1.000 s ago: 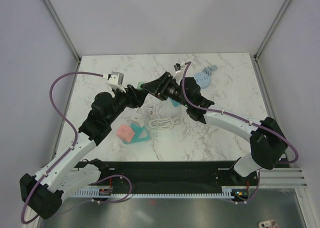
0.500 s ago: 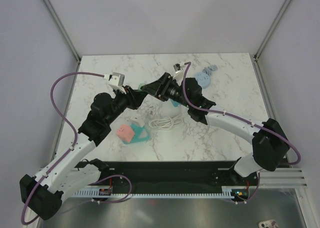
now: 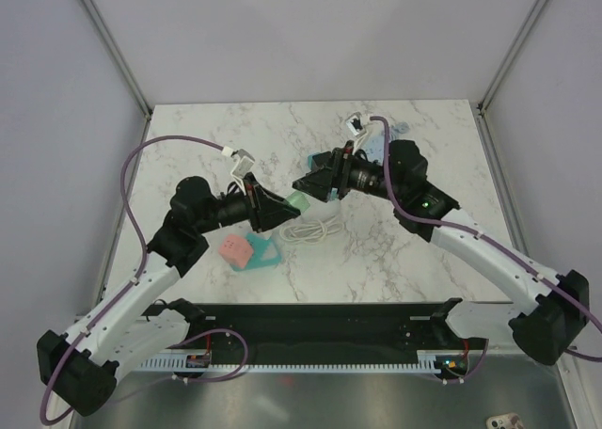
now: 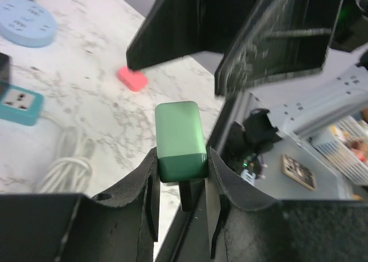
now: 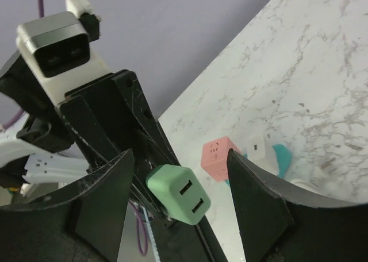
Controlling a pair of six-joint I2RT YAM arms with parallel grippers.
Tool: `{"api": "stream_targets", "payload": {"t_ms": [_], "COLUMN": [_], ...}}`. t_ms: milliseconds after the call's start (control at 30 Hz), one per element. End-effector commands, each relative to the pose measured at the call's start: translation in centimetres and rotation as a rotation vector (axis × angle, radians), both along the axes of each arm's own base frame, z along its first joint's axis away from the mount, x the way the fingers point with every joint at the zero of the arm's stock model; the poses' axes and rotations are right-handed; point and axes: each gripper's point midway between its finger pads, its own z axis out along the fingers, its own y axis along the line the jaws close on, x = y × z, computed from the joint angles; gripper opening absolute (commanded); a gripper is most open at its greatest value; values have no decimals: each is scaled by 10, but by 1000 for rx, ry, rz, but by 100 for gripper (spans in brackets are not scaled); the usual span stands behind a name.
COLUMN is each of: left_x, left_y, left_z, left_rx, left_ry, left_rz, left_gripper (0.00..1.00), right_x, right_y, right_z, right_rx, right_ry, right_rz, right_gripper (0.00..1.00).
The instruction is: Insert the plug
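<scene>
left gripper point(image 4: 182, 165): jaws tight on green plug point(image 4: 180, 137), held above table point(image 3: 188, 137) | right gripper point(image 3: 307, 183): jaws wide, empty, facing plug | done: 1 grasp | pending: insertion into teal socket point(image 4: 20, 104), well apart

High overhead, close opposed wrists, only left holding plug point(image 4: 181, 140)

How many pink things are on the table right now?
2. One pink cube-shaped socket block lies on the marble table near the left arm, beside a teal holder. A second, flatter pink piece shows only in the left wrist view, near the table edge.
</scene>
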Motion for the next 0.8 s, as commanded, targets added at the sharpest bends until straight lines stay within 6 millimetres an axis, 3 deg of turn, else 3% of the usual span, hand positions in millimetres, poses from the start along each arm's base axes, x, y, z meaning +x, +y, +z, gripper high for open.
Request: {"api": "stream_targets", "payload": {"t_ms": [0,133,300,567,733,767], "left_x": [-34,-41,-48,-60,-65,-67], "left_y": [-9,-12,-15,-16,-17,-17], "left_z": [17,28,41,72,72,72], "left_rx": [-100,-155,-212,-278,-280,-282], "left_ry": [11,26,43,-32,-36,-39], "left_rz": [-217,-284,-349,-452,-516,-528], "left_gripper": [2,2,2,2,2,2], "right_x": [-26,-57,-77,-79,-77,-79], "right_y": [-25,-42,-45,-41,-33,-31], "right_z": [18,15,16,19,13,19], "right_rx": [-55,-97,-72,-67,-64,-35], "right_ry": [-163,-210,-201,-171,-117,-124], "right_rz": [109,194,269,295,341,352], "right_gripper": [73,72,73,71,58,56]}}
